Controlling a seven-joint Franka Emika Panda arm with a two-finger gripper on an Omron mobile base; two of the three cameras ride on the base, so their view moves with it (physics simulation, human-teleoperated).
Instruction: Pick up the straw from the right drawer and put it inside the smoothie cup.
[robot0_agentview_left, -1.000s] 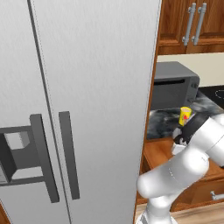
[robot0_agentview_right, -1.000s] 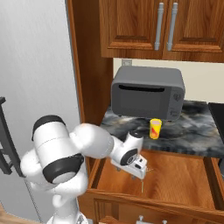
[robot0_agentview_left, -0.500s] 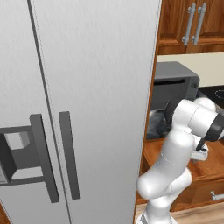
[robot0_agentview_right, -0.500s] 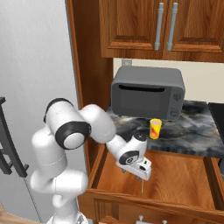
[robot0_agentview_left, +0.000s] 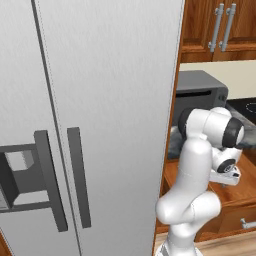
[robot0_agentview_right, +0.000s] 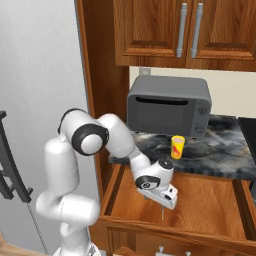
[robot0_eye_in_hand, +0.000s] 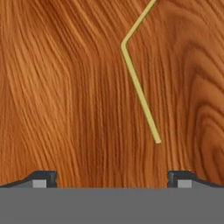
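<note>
Wood-grained floor of the open right drawer (robot0_agentview_right: 200, 200) lies under the pincer (robot0_eye_in_hand: 111, 177), jaws spread wide and empty. The bent straw (robot0_eye_in_hand: 139, 85) lies flat toward one o'clock. So thin, it could slip out if the jaws close off-centre. The smoothie cup (robot0_agentview_right: 177, 147) waits on the counter.

The right drawer (robot0_agentview_right: 200, 197) stands pulled out below the counter (robot0_agentview_right: 225, 155). On the counter, the smoothie cup (robot0_agentview_right: 176, 147) stands just before the microwave (robot0_agentview_right: 167, 106). The straw (robot0_eye_in_hand: 139, 89) lies on the drawer floor, under the gripper (robot0_agentview_right: 162, 206). The fridge (robot0_agentview_left: 90, 120) stands left.
</note>
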